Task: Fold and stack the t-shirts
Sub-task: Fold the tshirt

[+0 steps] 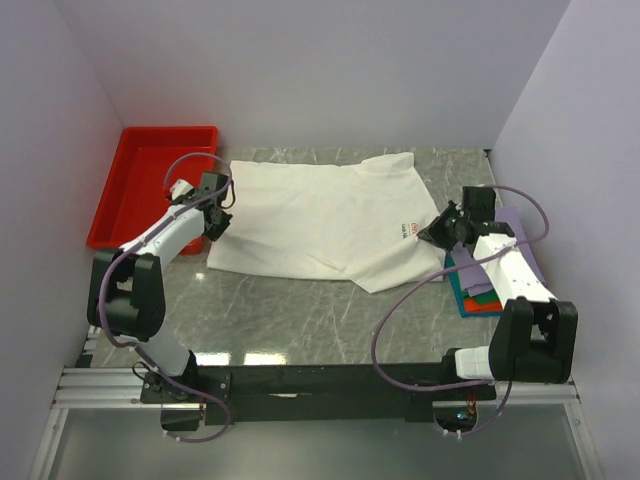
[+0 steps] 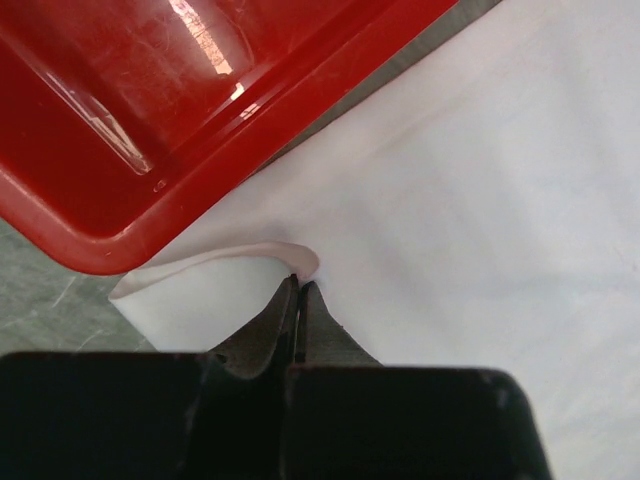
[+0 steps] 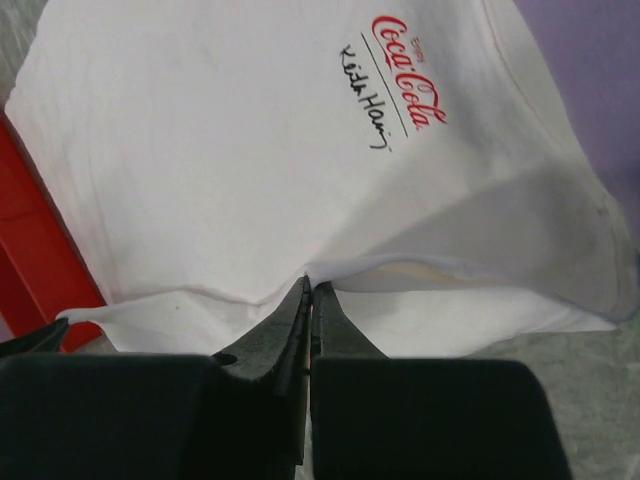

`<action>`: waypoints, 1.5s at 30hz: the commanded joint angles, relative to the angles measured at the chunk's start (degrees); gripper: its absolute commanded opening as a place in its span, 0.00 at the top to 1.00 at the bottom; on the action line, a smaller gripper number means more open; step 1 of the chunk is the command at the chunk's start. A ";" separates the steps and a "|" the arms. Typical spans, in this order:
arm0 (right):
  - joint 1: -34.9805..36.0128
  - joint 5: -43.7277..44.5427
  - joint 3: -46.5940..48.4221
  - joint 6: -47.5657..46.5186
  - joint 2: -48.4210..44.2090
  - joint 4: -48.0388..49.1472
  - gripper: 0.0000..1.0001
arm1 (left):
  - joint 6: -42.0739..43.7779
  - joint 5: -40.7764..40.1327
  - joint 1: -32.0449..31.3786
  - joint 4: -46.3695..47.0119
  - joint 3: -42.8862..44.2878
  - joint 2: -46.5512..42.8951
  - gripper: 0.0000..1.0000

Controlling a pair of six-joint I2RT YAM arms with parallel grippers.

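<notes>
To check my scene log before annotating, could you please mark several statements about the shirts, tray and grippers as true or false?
1. The left gripper is shut on the edge of the white t-shirt. True.
2. The right gripper hangs open. False: it is shut on the white t-shirt's edge.
3. The red tray sits at the far right. False: it is at the far left, near the left gripper.
4. The stack of folded shirts lies at the right, beside the white t-shirt. True.
5. The logo on the white t-shirt is blue. False: it is red script, with black handwriting beside it.
</notes>
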 commanded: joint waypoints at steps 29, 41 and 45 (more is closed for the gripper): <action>-6.54 -7.34 4.88 -0.98 8.56 8.74 1.00 | 2.00 -0.27 3.51 -0.53 10.18 8.61 0.99; -6.19 -8.41 6.29 -3.09 8.48 6.72 0.45 | 5.77 6.66 4.56 7.88 6.06 4.93 0.36; -3.56 -5.33 1.73 -3.80 1.64 6.36 0.46 | 6.92 9.83 4.21 9.40 3.42 0.80 0.34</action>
